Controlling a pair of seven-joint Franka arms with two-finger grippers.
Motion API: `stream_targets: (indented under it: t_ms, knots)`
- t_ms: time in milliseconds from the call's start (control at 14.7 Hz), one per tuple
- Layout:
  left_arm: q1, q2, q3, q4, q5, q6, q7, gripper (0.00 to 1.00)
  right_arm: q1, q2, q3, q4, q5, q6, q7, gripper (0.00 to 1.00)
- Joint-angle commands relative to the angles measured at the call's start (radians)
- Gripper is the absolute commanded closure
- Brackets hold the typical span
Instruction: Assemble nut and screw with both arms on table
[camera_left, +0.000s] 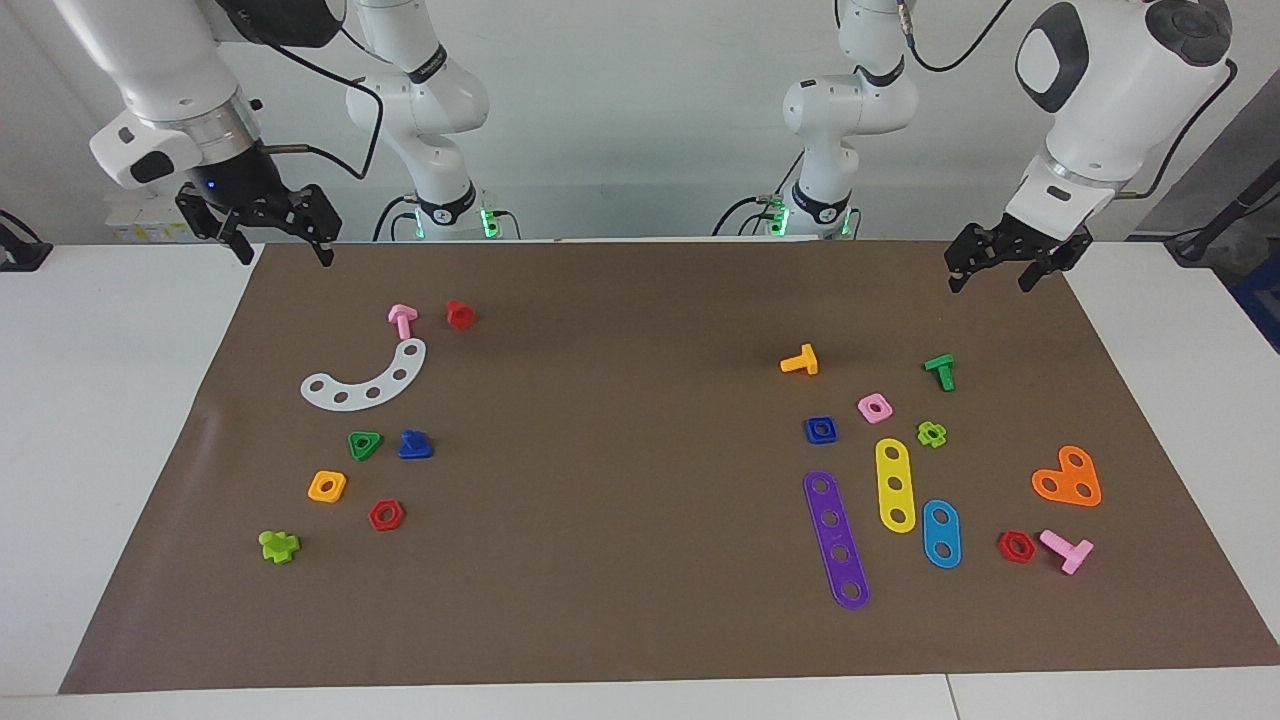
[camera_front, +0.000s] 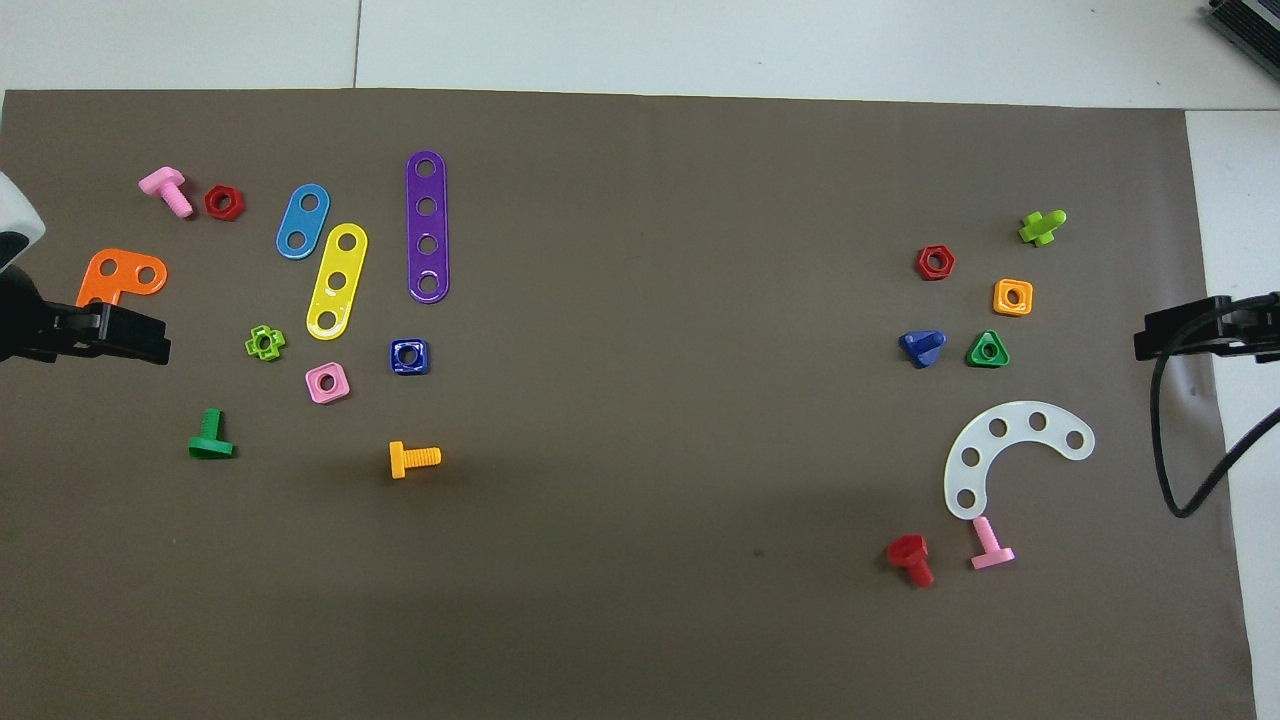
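Observation:
The dark-blue square nut (camera_left: 820, 430) (camera_front: 409, 356) lies flat on the brown mat of the table (camera_left: 620, 330) toward the left arm's end, beside a pink square nut (camera_left: 874, 407). The dark-blue screw (camera_left: 414, 445) (camera_front: 922, 346) lies toward the right arm's end, beside a green triangular nut (camera_left: 364, 444). My left gripper (camera_left: 991, 283) (camera_front: 150, 340) hangs open and empty over the mat's edge on its own side. Over the opposite edge, my right gripper (camera_left: 284, 255) (camera_front: 1150, 340) is likewise open and empty. Both arms wait.
Around the nut lie an orange screw (camera_left: 800, 361), a green screw (camera_left: 940, 371), purple (camera_left: 837, 540), yellow (camera_left: 895, 484) and light-blue (camera_left: 941, 533) strips and an orange plate (camera_left: 1068, 478). Near the screw lie a white arc (camera_left: 365, 378), red (camera_left: 386, 515) and orange (camera_left: 327, 486) nuts.

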Motion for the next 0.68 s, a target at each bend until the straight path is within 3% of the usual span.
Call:
stream_targets:
  t_ms: [0,339,611]
  knots:
    - [0.005,-0.007,-0.003,-0.011,0.016,0.016,-0.011,0.0,-0.005,-0.029,0.006,-0.035,0.001,0.023,0.004,0.0]
    - [0.005,-0.007,-0.003,-0.011,0.016,0.016,-0.011,0.0,-0.003,-0.031,0.009,-0.067,0.003,0.035,-0.005,0.0]
    - [0.005,-0.007,-0.003,-0.011,0.016,0.015,-0.011,0.0,0.009,-0.009,0.015,-0.134,0.015,0.168,-0.009,0.0]
